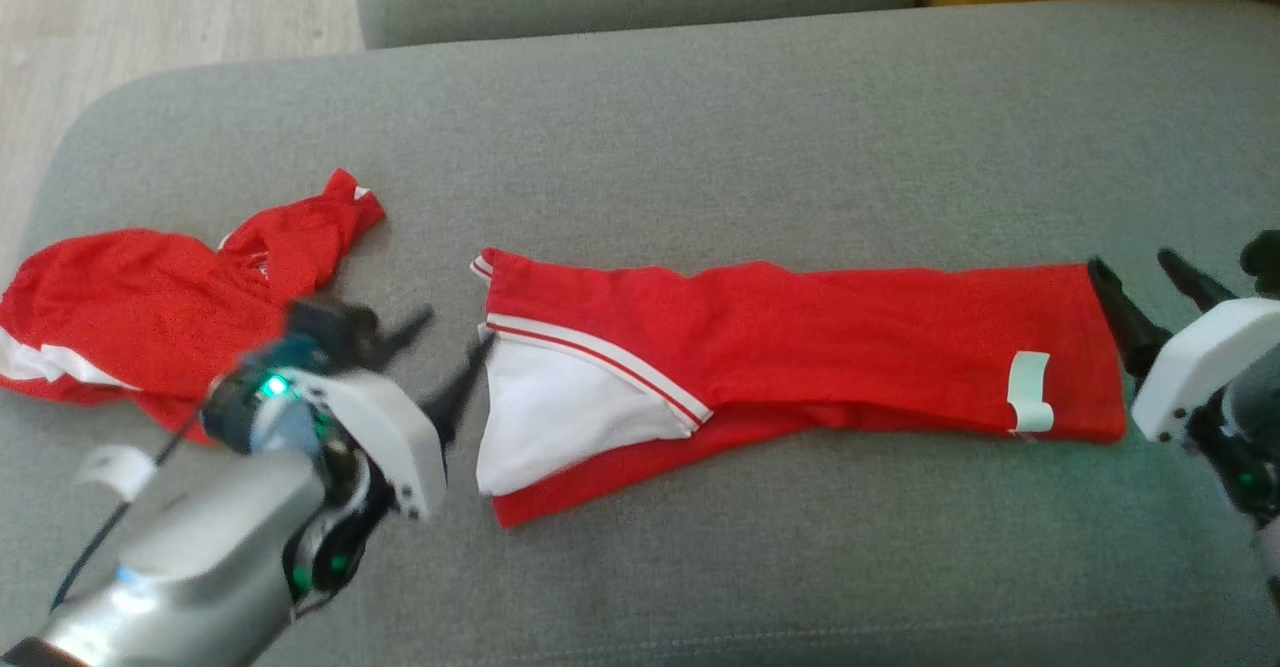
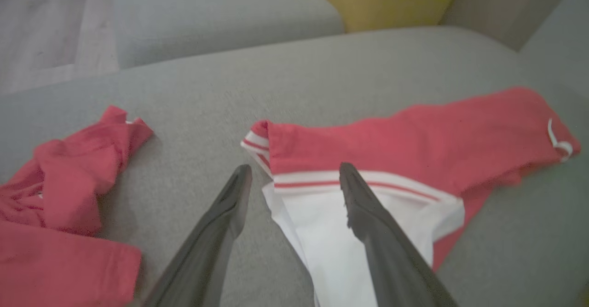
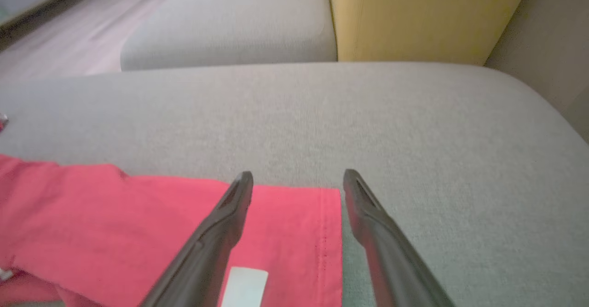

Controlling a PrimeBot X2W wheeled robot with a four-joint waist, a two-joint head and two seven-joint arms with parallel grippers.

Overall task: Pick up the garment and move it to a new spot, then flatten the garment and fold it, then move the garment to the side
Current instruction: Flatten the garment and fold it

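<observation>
— At centre of the head view, what lies there?
— One red garment (image 1: 800, 347), flat on the grey sofa (image 1: 700, 127); left claw (image 1: 440, 355) open at its white end, right claw (image 1: 1150, 287) open at its hem.
— Wrist views?
— Lower middle, left claw straddles the white edge; right claw, spread, spans the hem corner.

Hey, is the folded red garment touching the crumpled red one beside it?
Apart. The head view shows bare grey cushion between the folded red garment and the crumpled red garment.
</observation>
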